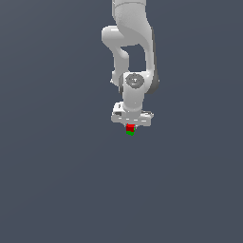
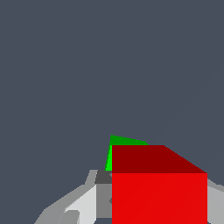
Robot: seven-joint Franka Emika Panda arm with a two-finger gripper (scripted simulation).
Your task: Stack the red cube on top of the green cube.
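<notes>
The red cube (image 1: 130, 127) sits directly over the green cube (image 1: 130, 133), of which only a thin green strip shows below it. My gripper (image 1: 130, 125) points straight down on top of them. It is shut on the red cube, with a finger against each side. In the wrist view the red cube (image 2: 159, 192) fills the space between the grey fingers (image 2: 103, 197). A corner of the green cube (image 2: 120, 142) shows behind and under the red one. I cannot tell whether the two cubes touch.
A plain dark grey-blue surface (image 1: 57, 180) lies all around the cubes. The white arm (image 1: 135, 57) rises above the gripper toward the top of the exterior view. No other objects show.
</notes>
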